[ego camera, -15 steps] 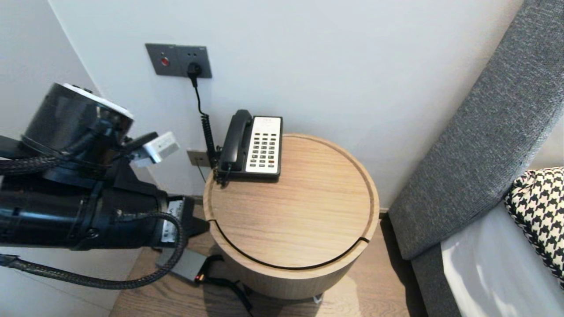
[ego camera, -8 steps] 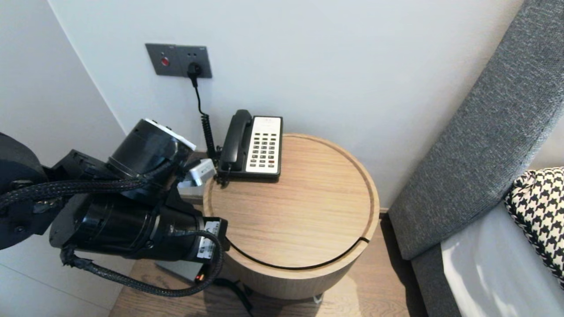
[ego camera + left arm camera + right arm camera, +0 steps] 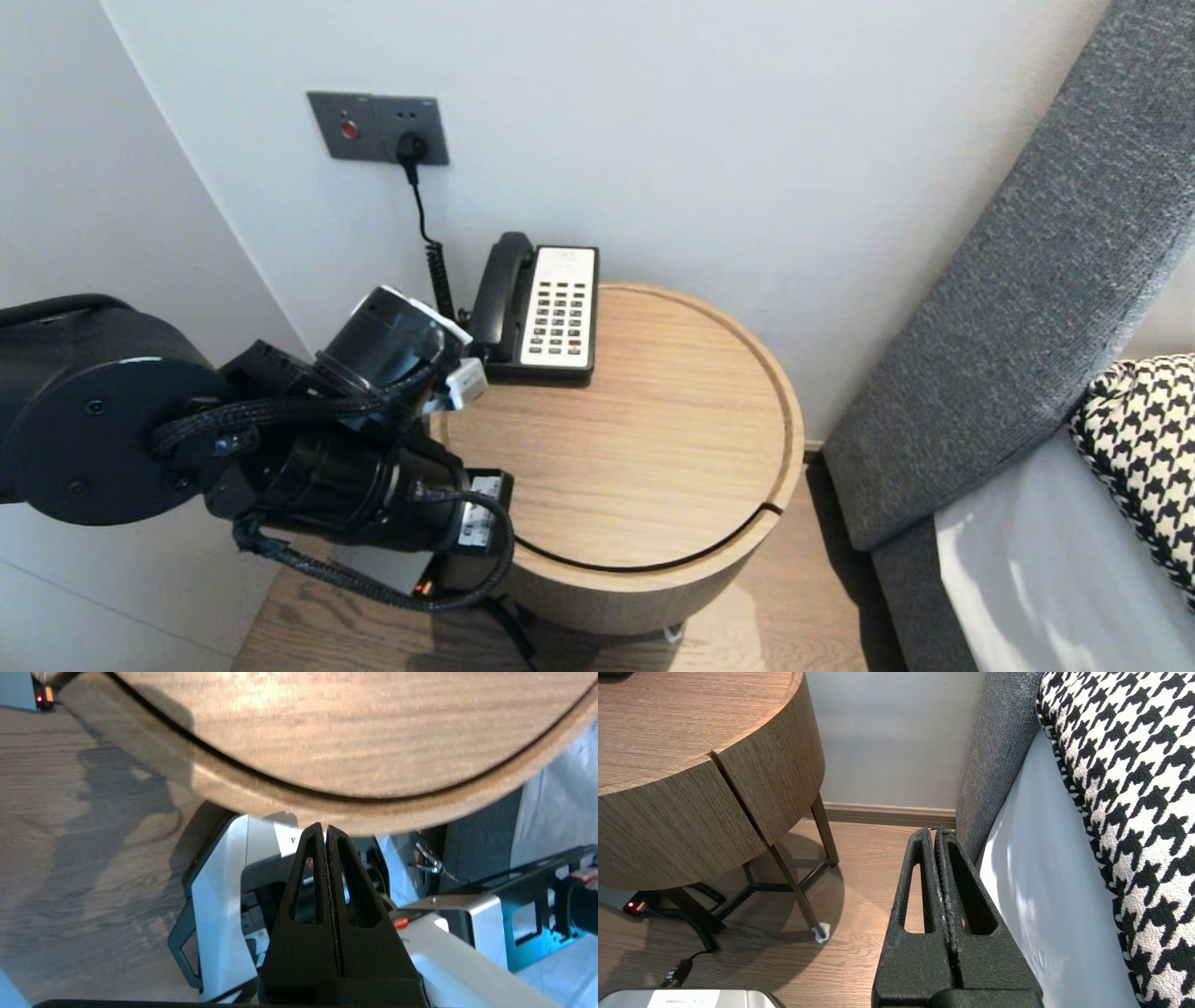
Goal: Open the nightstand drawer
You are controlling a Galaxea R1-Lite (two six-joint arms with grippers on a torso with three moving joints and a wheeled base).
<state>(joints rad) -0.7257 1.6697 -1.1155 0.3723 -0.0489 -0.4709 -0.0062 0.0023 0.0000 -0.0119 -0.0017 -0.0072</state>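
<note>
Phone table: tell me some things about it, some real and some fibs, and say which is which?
1. The phone sits on the round table. True.
2. The handset is lifted off. False: it lies in its cradle.
3. The left gripper, by the table's edge, is shut and empty. True.
4. The right gripper holds the pillow. False: it is shut on nothing, beside the bed.
5. A plug sits in the wall socket. True.
</note>
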